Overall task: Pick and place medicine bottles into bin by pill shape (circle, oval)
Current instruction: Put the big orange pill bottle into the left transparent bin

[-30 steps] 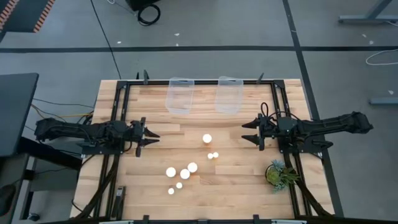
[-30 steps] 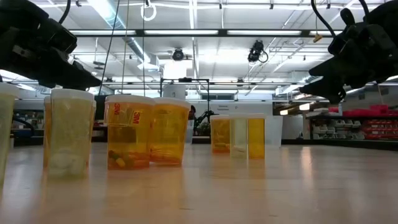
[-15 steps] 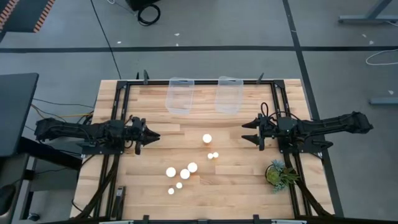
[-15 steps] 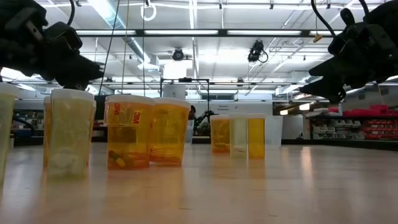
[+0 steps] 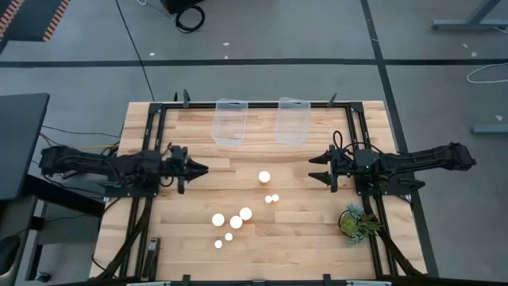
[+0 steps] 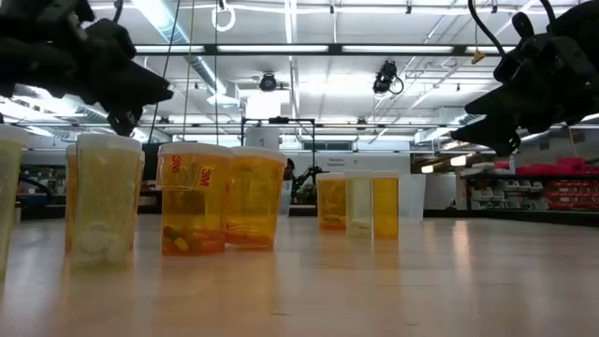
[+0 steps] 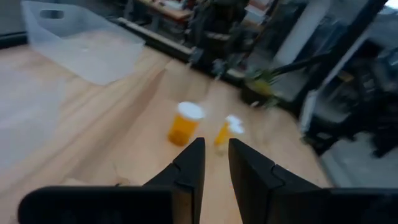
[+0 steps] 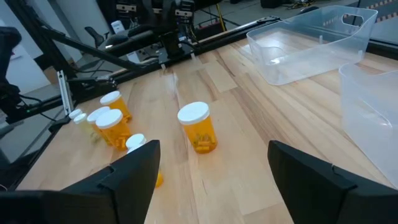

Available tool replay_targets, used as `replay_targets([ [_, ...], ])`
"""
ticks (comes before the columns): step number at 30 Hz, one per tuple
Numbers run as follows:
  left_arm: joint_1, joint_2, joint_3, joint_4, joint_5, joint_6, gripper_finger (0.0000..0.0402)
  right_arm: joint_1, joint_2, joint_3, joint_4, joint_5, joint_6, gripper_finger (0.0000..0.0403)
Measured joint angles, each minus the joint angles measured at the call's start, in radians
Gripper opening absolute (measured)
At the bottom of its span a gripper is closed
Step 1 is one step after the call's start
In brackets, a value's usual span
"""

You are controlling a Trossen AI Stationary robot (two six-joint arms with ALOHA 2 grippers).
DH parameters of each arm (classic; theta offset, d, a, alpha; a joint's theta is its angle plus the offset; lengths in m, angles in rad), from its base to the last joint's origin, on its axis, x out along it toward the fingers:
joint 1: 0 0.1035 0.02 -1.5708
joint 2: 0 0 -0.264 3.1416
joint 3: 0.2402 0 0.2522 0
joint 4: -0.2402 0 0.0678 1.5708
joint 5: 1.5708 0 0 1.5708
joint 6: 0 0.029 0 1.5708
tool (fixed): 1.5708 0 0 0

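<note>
Several orange medicine bottles with white caps stand upright on the wooden table [image 5: 317, 230]. One [image 5: 264, 176] stands alone at the middle, two tiny ones [image 5: 272, 199] are beside it, and a cluster [image 5: 236, 222] is nearer the front. My left gripper [image 5: 202, 168] hovers left of them, its fingers nearly together [image 7: 214, 155] and empty. My right gripper [image 5: 316, 169] hovers right of them, wide open [image 8: 212, 152] and empty. The lone bottle [image 8: 198, 127] stands ahead of the right gripper.
Two clear plastic bins [image 5: 230, 121] [image 5: 291, 119] stand side by side at the table's far edge. A small green plant [image 5: 357, 221] sits at the front right, beside the right arm. A black frame [image 5: 151, 143] runs around the table.
My left gripper has moved toward the table's right, closer to the bottles, and has risen a little. My right arm and the bottles have kept still.
</note>
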State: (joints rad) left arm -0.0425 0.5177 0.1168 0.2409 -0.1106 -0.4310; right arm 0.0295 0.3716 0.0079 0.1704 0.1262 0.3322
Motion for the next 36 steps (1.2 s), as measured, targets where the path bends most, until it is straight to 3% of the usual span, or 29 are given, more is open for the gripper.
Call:
replay_targets([
  [9,0.000,0.308,0.142,0.002,-0.107,0.025,0.0080,0.000,0.000,0.000,0.000,0.000,0.000,0.0305],
  [25,0.001,0.743,0.446,-0.020,-0.137,0.024,0.0104,0.000,0.000,0.000,-0.004,0.000,0.000,0.0305],
  [32,0.041,0.898,0.638,-0.204,-0.112,0.027,0.0133,0.000,0.000,0.000,-0.007,0.000,0.000,0.0305],
  [36,0.071,0.973,0.743,-0.320,-0.044,0.060,0.0165,0.000,0.000,0.000,-0.013,0.000,0.000,0.0305],
])
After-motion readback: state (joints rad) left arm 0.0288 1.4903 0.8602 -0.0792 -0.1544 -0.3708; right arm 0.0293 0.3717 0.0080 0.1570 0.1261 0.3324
